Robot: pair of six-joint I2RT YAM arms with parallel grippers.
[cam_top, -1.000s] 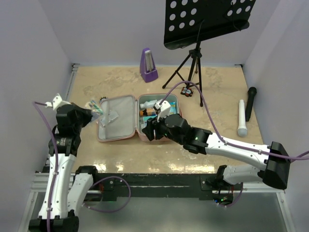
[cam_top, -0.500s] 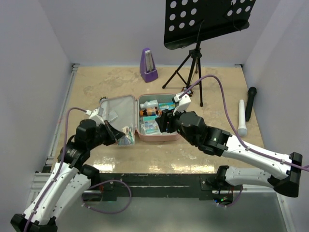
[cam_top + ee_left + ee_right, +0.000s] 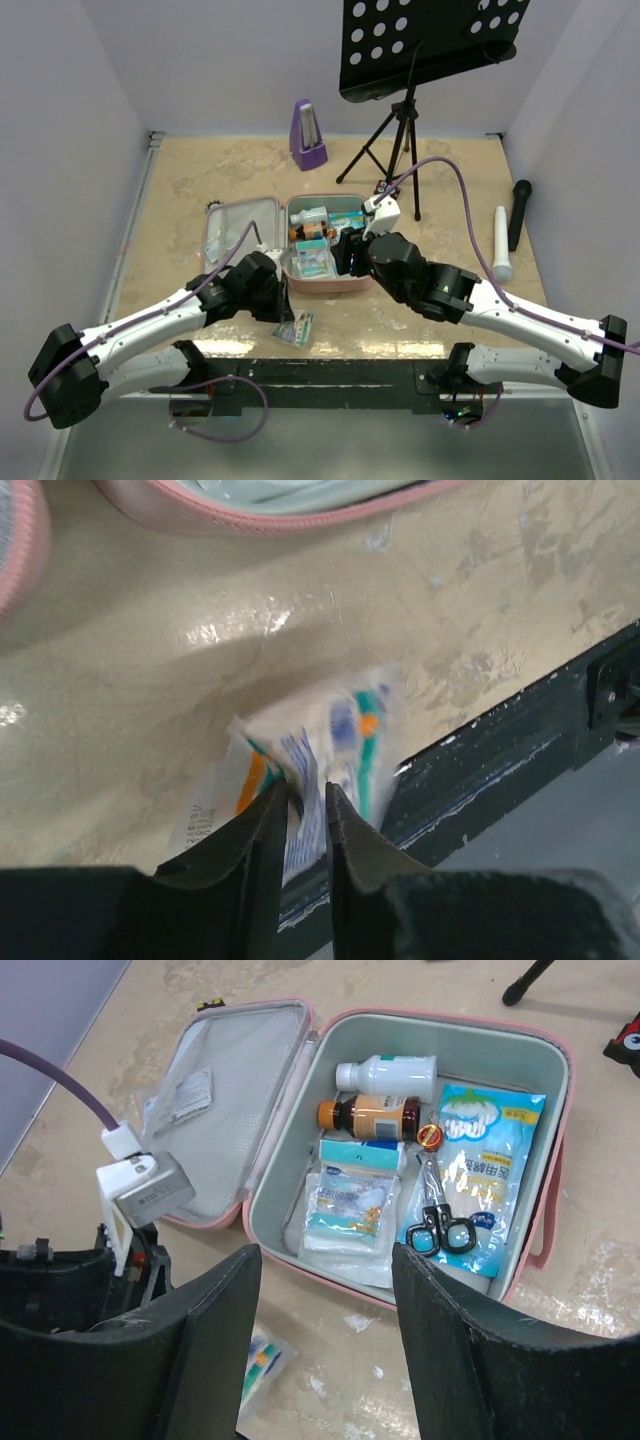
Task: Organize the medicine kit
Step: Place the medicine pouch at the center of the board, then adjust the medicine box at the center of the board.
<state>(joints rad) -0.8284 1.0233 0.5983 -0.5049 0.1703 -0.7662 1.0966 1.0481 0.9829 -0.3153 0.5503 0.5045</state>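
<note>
Right wrist | medicine kit [image 3: 255,1080] pink, unzipped, grey-lined | right fingers [image 3: 470,1360] spread, empty | left fingers [image 3: 258,855] slightly parted

Pink medicine kit [image 3: 228,240] lying open, small packet [image 3: 298,328] just in front, purple metronome [image 3: 307,135] behind

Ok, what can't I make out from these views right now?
- Left wrist: small white printed sachet is blurred; print unreadable, grip by the left gripper unclear.
- Top external: left gripper's fingertips hidden under its own wrist.
- Right wrist: sachet mostly behind the right gripper; brown bottle label too small.
</note>
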